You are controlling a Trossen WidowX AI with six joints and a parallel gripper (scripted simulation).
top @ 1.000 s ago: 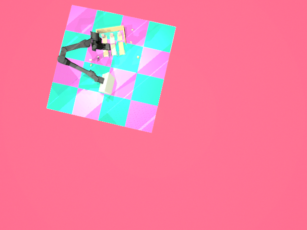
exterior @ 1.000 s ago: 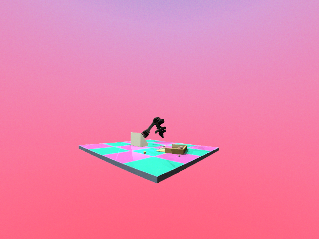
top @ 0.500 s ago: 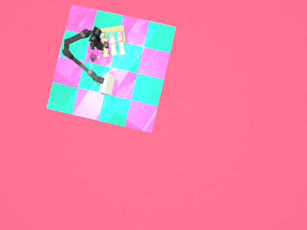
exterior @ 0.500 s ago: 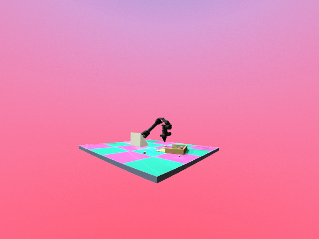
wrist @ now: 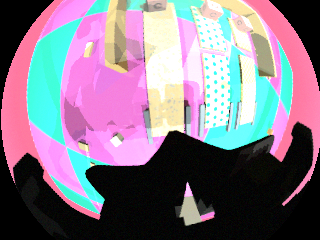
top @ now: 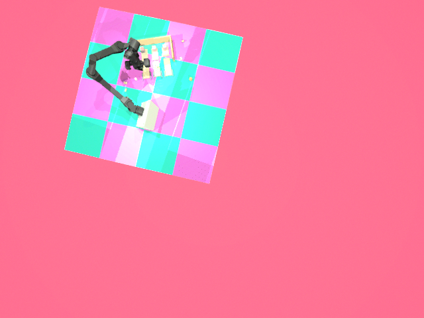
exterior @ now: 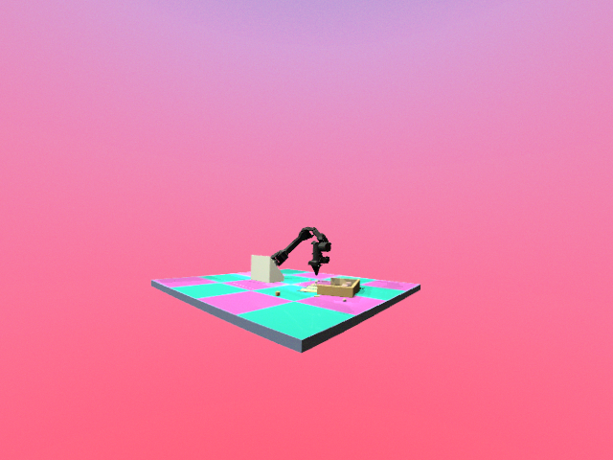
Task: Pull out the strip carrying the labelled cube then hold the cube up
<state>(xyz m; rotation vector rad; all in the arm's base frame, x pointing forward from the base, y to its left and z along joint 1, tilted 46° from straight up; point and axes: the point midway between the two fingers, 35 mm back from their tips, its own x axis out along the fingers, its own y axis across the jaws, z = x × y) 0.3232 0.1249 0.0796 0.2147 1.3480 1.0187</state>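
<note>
My gripper point(top: 140, 67) point(exterior: 316, 273) point(wrist: 173, 134) is shut and empty, pointing down above the near end of the left strip. The left strip point(top: 146, 73) point(wrist: 165, 60) is pale and speckled, with no gap in its visible length. The middle strip point(top: 157, 71) point(wrist: 216, 75), with turquoise dots, and the right strip point(top: 167, 66) point(wrist: 247, 80) each show a crosswise gap. A pinkish cube sits on each far end: left cube point(wrist: 156, 5), middle cube point(wrist: 212, 10) and right cube point(wrist: 241, 23). Each bears a dark mark, too small to read surely.
A tan walled frame point(top: 156, 40) point(exterior: 336, 289) point(wrist: 117, 35) surrounds the cube ends and opens toward the strips' near ends. Thin grey rails point(wrist: 188, 117) flank those ends. Small loose blocks lie around, including a white block point(wrist: 117, 139). A large cream block point(top: 147, 114) point(exterior: 261, 268) stands by the arm's base.
</note>
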